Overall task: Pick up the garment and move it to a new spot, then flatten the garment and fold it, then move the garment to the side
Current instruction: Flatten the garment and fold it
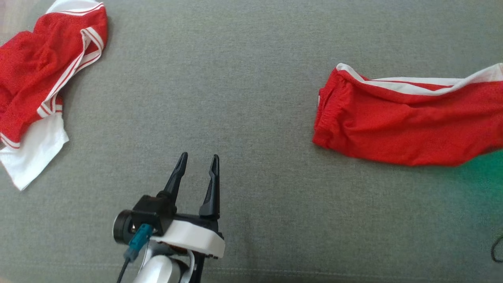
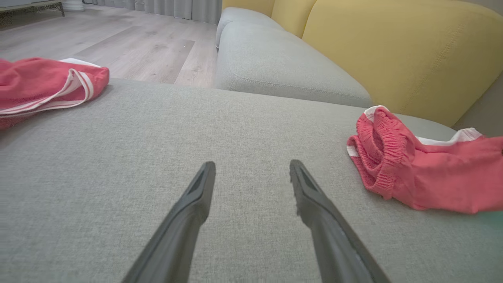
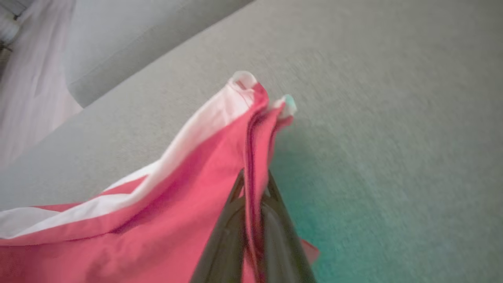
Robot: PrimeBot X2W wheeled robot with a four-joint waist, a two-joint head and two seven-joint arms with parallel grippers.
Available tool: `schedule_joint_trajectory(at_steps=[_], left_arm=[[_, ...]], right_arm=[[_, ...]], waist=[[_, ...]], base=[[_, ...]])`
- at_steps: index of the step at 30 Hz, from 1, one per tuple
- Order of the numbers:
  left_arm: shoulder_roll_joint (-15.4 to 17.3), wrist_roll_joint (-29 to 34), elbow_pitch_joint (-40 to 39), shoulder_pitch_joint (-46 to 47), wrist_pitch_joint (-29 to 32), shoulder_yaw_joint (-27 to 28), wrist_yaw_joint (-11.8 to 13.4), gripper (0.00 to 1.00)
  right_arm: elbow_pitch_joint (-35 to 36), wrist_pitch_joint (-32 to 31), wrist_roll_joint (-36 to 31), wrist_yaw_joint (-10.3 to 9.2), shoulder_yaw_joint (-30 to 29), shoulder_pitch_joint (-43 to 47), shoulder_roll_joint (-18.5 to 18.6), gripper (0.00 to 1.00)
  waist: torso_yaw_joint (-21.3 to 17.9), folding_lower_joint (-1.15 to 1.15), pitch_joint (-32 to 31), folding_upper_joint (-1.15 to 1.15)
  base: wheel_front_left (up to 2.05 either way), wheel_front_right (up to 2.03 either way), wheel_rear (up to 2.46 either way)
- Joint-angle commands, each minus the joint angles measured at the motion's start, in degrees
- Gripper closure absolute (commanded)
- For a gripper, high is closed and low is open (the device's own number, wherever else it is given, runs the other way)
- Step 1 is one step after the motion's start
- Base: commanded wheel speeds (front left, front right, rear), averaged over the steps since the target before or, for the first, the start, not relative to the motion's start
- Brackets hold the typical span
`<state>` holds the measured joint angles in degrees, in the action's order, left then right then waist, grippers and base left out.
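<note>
A red garment (image 1: 408,122) with white trim and an elastic waistband lies on the grey cushion at the right of the head view, its waistband end towards the middle. It also lies right of my left gripper's fingers in the left wrist view (image 2: 432,177). My right gripper (image 3: 254,175) is shut on a red and white edge of this garment (image 3: 157,212), and the pinched fold rises past the fingertips. My left gripper (image 1: 199,156) stands open over bare cushion at the lower middle, nothing between its fingers (image 2: 252,163).
A second red and white garment (image 1: 39,74) lies crumpled at the far left (image 2: 35,84). The grey cushion (image 1: 243,98) runs between the two. A yellow backrest (image 2: 393,51) and wooden floor (image 2: 118,43) lie beyond. A black cable (image 1: 497,247) shows at the right edge.
</note>
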<state>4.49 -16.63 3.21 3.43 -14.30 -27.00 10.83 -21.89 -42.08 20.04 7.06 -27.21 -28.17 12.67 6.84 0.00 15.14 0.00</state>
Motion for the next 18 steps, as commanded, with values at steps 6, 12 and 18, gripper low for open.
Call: schedule_joint_trajectory(at_steps=[6,12,18], left_arm=[[-0.98,0.36,-0.9,-1.35,-0.7,2.53,-0.73,0.0],[-1.39,0.16,-0.47,-0.9,-0.7,3.07,-1.27,0.0],[-1.55,-0.02,0.28,-0.08,-0.7,2.41,-1.71,0.0]], right_arm=[[16.43,-4.77,5.06,0.43,12.5,0.18,-2.57,1.0],[23.96,-9.18,7.43,0.43,26.71,4.64,-7.01,1.0],[19.7,-5.42,5.15,0.43,30.2,5.05,-9.0,1.0]], waist=[[0.47,0.0,-0.91,0.0],[0.96,0.0,-1.12,0.0],[2.52,0.0,-1.22,0.0]], base=[[0.0,0.0,0.0],[0.0,0.0,0.0],[0.0,0.0,0.0]])
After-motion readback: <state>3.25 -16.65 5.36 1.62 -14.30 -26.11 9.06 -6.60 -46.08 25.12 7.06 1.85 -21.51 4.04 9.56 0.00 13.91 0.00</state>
